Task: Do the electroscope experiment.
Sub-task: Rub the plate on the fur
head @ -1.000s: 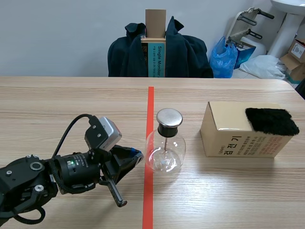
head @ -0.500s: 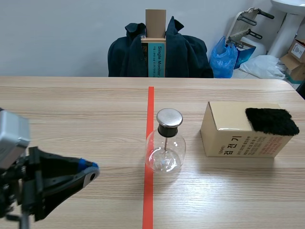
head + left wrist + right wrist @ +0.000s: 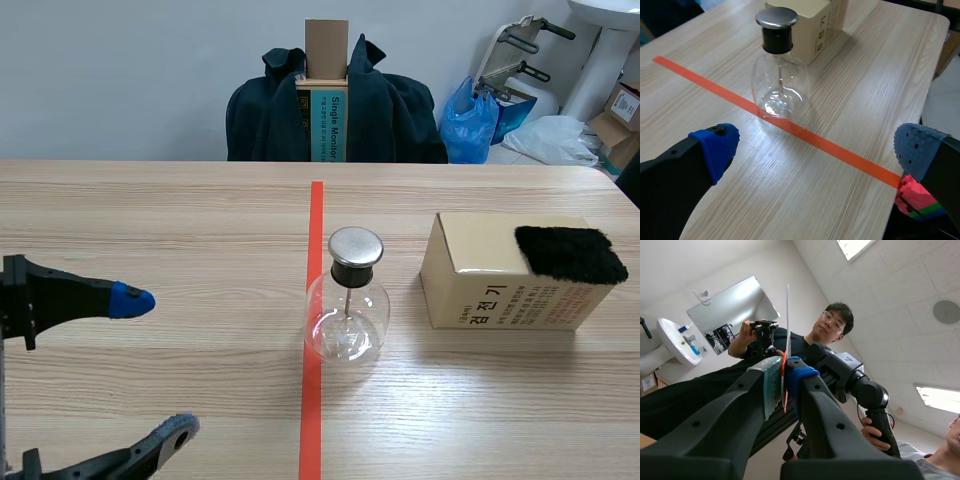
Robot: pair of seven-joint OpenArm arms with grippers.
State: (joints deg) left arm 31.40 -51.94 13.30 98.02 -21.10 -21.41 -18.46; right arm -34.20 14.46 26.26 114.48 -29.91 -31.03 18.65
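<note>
While the clear glass flask (image 3: pixel 346 312) with its black neck and round metal cap (image 3: pixel 356 245) stands upright on the pale wooden table (image 3: pixel 150 220), its base sits right on the orange-red tape line (image 3: pixel 316 215), mostly on the robot's right side of it, and you can see a thin rod running down inside from the neck. Near it on the right, but not touching, is a tan cardboard box (image 3: pixel 480 290) with a black fuzzy cloth (image 3: pixel 570 254) lying on top at its far right end. The left gripper (image 3: pixel 815 150) is well above the table on the left of the line, well apart from the flask, fingers spread wide with nothing between the blue dotted pads (image 3: pixel 717 145); the flask is ahead of it. The right gripper (image 3: pixel 784 375) is tilted up toward the ceiling, and its pads are pinching a thin pale strip (image 3: pixel 787 305) that sticks straight up from between them, seen edge-on. Behind that there's a person (image 3: pixel 835 322) holding some dark device. Across the table is a chair with a dark jacket (image 3: pixel 390 110) draped over it, and a blue plastic bag (image 3: pixel 470 120) beside that.
</note>
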